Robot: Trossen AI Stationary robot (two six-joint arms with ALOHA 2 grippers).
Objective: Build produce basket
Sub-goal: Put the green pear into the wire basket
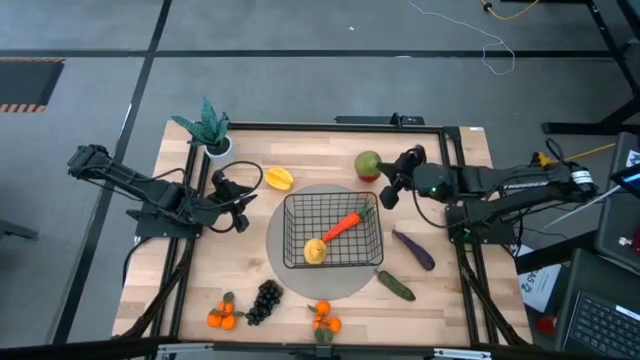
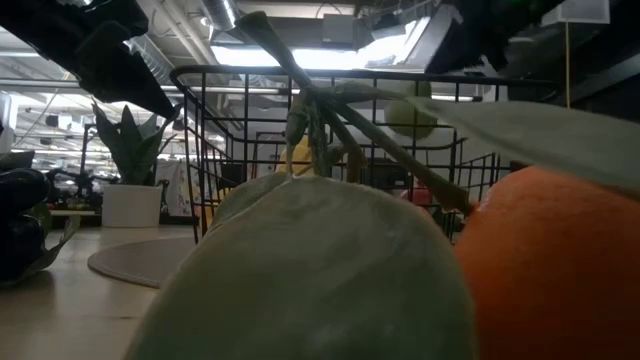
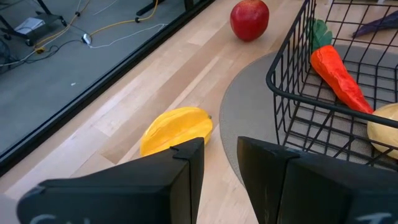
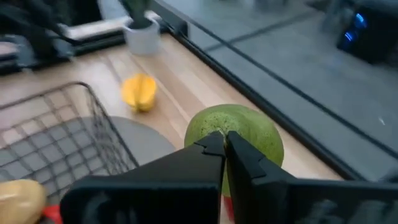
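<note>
The black wire basket [image 1: 331, 231] stands on a round grey mat and holds an orange carrot [image 1: 344, 224] and a yellow lemon [image 1: 314, 250]. My right gripper [image 4: 224, 146] is by the basket's far right corner, shut on a green pear [image 4: 239, 134]. The pear also shows in the high view [image 1: 368, 159]. It hangs over a red apple [image 3: 249, 18] that lies on the table. My left gripper [image 3: 221, 168] is open and empty, left of the basket. A yellow starfruit [image 3: 177, 129] lies on the table just beyond it. My right gripper has its two fingertips closed together at the pear's near side [image 4: 231, 129]; the fingertips hide the part between them. The fingers come slanting down from the table's right. The pear is lifted clear of the table, as the low view [image 2: 410, 115] shows.
A purple eggplant [image 1: 413, 249] and a green cucumber [image 1: 395, 285] lie right of the basket. Black grapes [image 1: 264, 300] and two tangerine bunches [image 1: 222, 316] [image 1: 325, 320] lie near the front edge. A potted teal plant [image 1: 210, 130] stands at the far left.
</note>
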